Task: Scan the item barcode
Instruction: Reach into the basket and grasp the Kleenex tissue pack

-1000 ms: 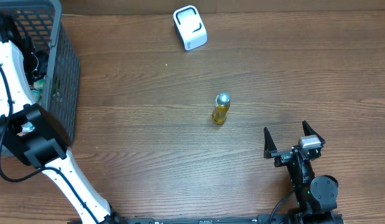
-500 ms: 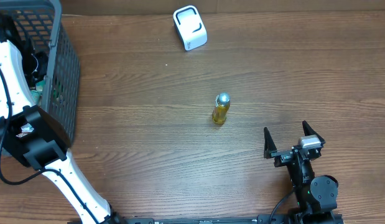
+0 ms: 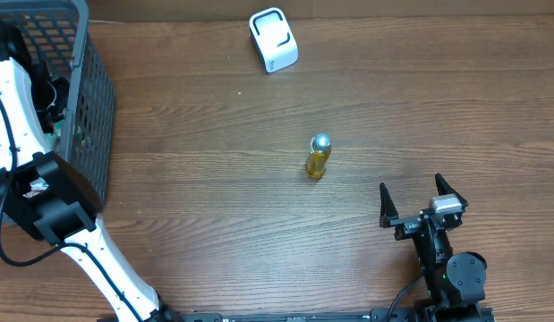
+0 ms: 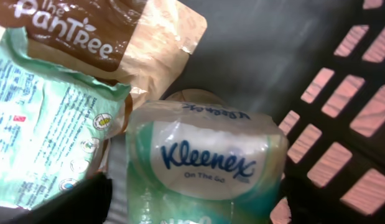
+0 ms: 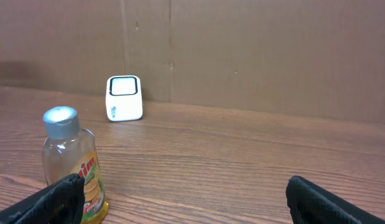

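Table (image 3: 214, 224): brown wood, seen from above.
Basket (image 3: 90, 98): grey, with many holes in its walls. It sits at the far left corner of the table.
Left arm (image 3: 21, 116): white and black. It goes up from the near left and bends down into the basket.
Left gripper (image 4: 198, 202): it is down inside the basket, so the view from above does not show it. In its own camera, one dark finger (image 4: 68, 199) is at the left and the other is at the right, far apart. The tissue pack lies between them. The fingers are opening, not pressing on the pack.
Tissue pack (image 4: 208, 162): soft, white and green, with a blue "Kleenex" name on it. It lies on the basket floor, near the wall with the holes on the right.
Brown bag (image 4: 139, 46): it says "The Pantree". It lies just past the tissue pack, on the far left side.
Green packet (image 4: 49, 124): pale green with small print. It lies left of the tissue pack and over part of the brown bag.
Bottle (image 3: 318, 156): small, with yellow stuff inside and a silver cap. It stands up in the middle of the table, alone.
Scanner (image 3: 273, 39): a small white box with a dark rim on its top. It sits at the far side, well away from the bottle.
Right gripper (image 3: 411, 186): at the near right, well above the table. Its two black fingers are spread wide and hold nothing. The bottle is far and left of it, not touching.
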Motion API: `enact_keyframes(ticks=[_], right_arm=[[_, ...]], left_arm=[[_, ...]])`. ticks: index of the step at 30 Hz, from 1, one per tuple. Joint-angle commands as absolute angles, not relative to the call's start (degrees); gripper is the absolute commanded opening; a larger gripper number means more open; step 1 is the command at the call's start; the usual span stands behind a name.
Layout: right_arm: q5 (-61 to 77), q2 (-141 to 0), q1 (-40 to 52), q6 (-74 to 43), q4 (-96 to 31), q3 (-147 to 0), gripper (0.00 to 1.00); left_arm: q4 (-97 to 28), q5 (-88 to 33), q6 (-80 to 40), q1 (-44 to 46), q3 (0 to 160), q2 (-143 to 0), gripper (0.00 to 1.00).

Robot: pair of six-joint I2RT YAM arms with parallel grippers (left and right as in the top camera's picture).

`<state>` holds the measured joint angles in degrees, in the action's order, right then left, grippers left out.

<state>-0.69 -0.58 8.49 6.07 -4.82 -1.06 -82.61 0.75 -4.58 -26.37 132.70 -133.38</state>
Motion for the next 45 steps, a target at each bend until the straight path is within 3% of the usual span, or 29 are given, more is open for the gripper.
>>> enact_keyframes(ticks=[1, 8, 16, 29, 34, 45], right_arm=[[-1.23, -0.16, 8.34, 6.28, -4.69, -0.45, 1.00], [-1.23, -0.16, 8.34, 6.26, -4.69, -0.45, 1.00], [-1.23, -0.16, 8.34, 6.28, -4.69, -0.45, 1.00], [-1.23, -0.16, 8.34, 6.26, -4.69, -0.45, 1.00], [-1.23, -0.16, 8.34, 6.26, -4.69, -0.45, 1.00], [-1.23, -0.16, 8.34, 6.28, -4.69, -0.45, 1.00]], left_arm=[[-82.59, 0.01, -5.37, -26.61, 132.35, -131.26, 0.95], [-80.75, -0.01, -5.34, -26.61, 129.05, -131.26, 1.00], [-74.72, -0.05, -5.34, -26.55, 120.05, -131.26, 0.95], [-74.65, -0.03, -5.34, -26.57, 121.67, -131.00, 0.70], [-78.61, -0.03, -5.78, -26.57, 130.34, -130.19, 0.49], [-85.86, -2.20, -11.77, -26.44, 151.59, -124.16, 0.46]])
